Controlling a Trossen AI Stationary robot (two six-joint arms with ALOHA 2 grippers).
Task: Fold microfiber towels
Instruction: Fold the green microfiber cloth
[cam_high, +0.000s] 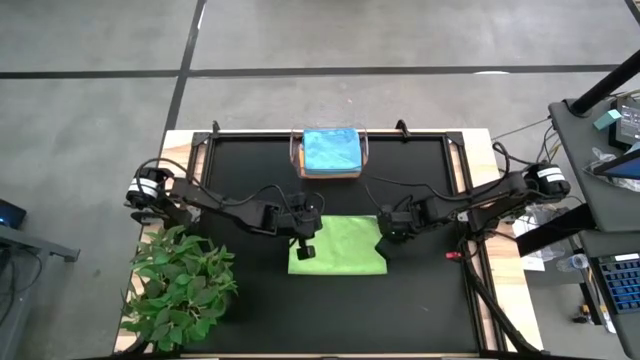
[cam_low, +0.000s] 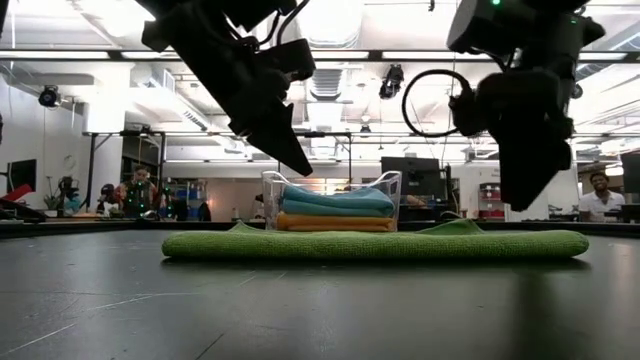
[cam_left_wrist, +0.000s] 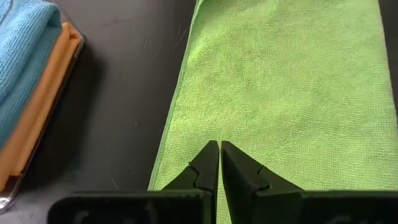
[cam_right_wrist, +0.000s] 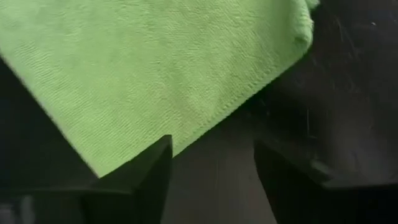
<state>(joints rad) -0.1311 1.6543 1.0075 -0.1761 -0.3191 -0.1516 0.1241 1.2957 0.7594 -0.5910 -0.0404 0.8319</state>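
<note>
A lime green towel (cam_high: 338, 245) lies flat on the black table, folded into a rectangle, with a small raised ruck at its far right corner (cam_low: 460, 227). My left gripper (cam_left_wrist: 219, 149) is shut and empty, hanging above the towel's left edge (cam_high: 306, 250). My right gripper (cam_right_wrist: 211, 152) is open and empty, hanging above the towel's right edge (cam_high: 386, 240). In the low view both grippers stand clear above the towel (cam_low: 375, 243). A light blue towel (cam_high: 331, 152), a teal one and a yellow-orange one (cam_low: 335, 222) lie stacked in the bin. No grey-white towel shows.
The clear plastic bin (cam_high: 364, 160) stands at the table's far edge, in the middle. A leafy green plant (cam_high: 180, 285) stands at the near left corner. Bare black table (cam_high: 420, 300) lies near and to the right of the green towel. People show in the room behind (cam_low: 598, 190).
</note>
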